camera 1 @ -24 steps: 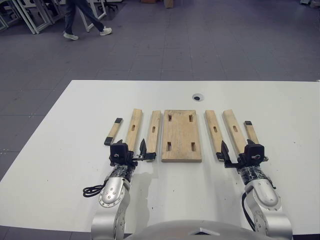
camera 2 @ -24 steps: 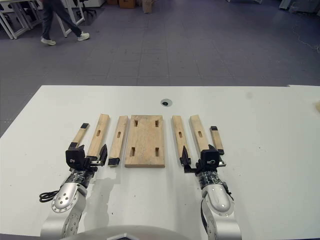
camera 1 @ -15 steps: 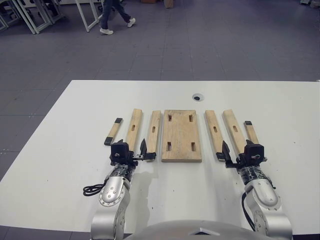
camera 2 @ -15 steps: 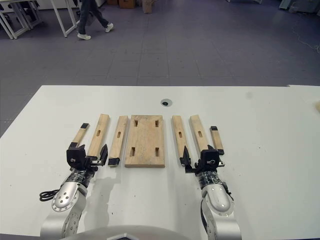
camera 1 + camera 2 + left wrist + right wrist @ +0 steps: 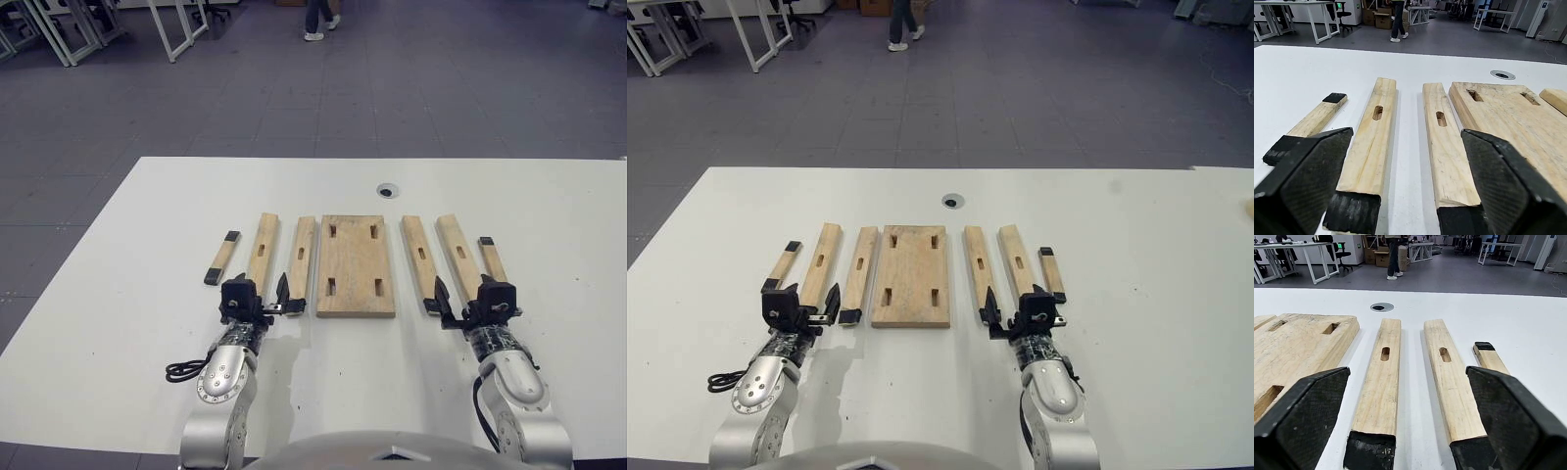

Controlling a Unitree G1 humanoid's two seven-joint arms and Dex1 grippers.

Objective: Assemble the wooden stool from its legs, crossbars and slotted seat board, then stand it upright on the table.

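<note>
Seven parts (image 5: 356, 264) well inside table (image 5: 147, 255) edges

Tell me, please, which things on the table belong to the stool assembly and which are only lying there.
For the job:
- slotted seat board
- left outer leg, left inner leg
- right inner leg, right outer leg
- left crossbar, right crossbar

Not for the job:
- round cable port in the white table, beyond the board
</note>
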